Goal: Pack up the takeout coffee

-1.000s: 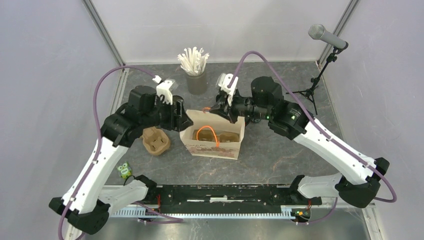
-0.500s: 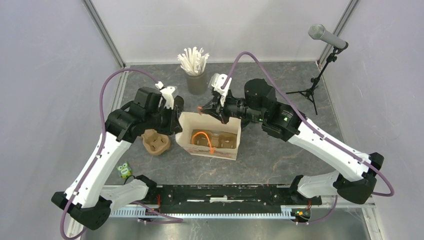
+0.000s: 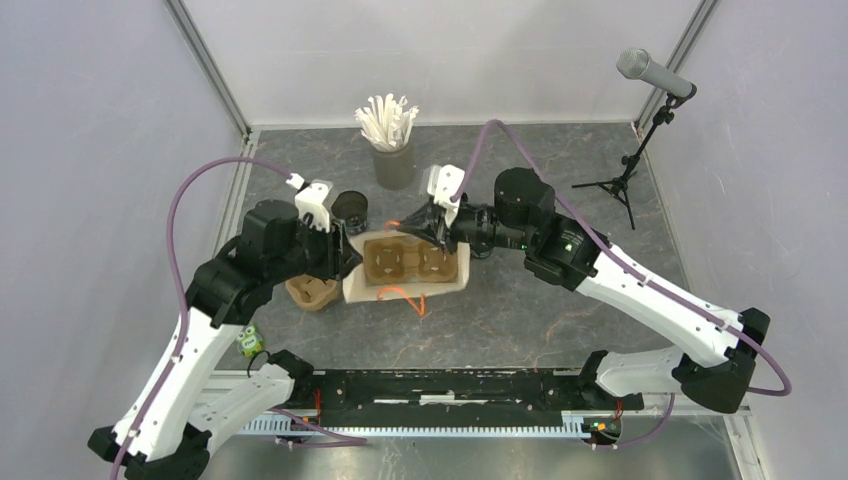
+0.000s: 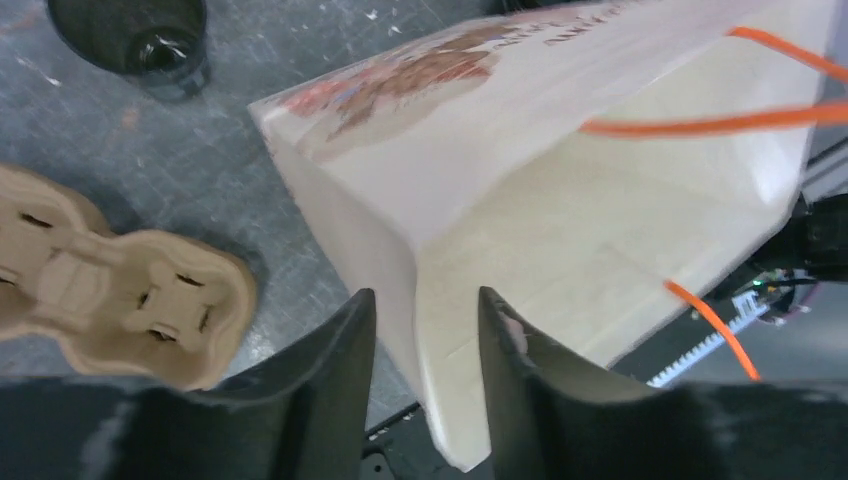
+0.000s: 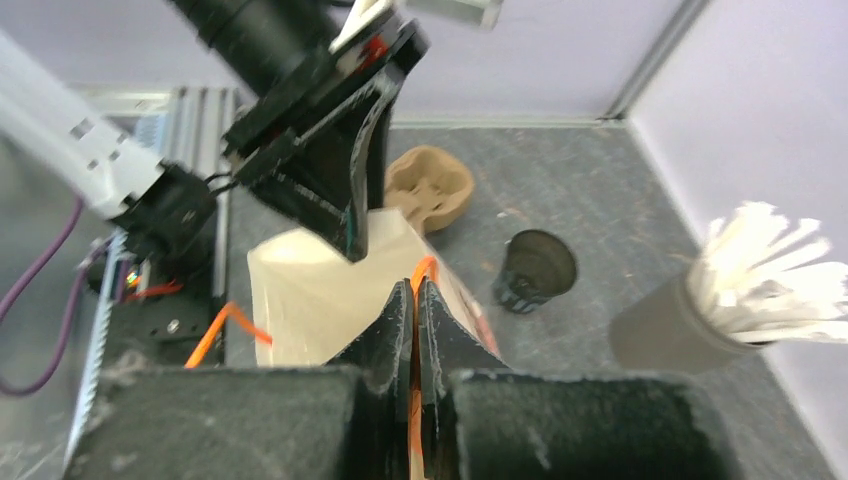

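One black cup (image 3: 350, 210) of the takeout coffee stands open-topped and lidless on the table behind the white paper bag (image 3: 445, 286); it also shows in both wrist views (image 4: 140, 35) (image 5: 538, 268). A brown cup carrier (image 3: 405, 260) lies inside the bag. My left gripper (image 3: 345, 264) (image 4: 425, 295) is partly open around the bag's (image 4: 560, 220) left corner fold, one finger outside and one inside. My right gripper (image 3: 428, 225) (image 5: 415, 287) is shut on the bag's orange handle (image 5: 425, 268) at the far rim.
A second brown carrier (image 3: 310, 293) (image 4: 120, 300) lies on the table left of the bag. A grey cup of white straws (image 3: 393, 160) stands at the back. A microphone stand (image 3: 625, 185) is at the right. A small green toy (image 3: 248, 341) sits near the front rail.
The bag has shifted left and tipped, so the carrier inside now faces up. My left gripper is opening at the bag's left edge. The right gripper has followed with the handle.
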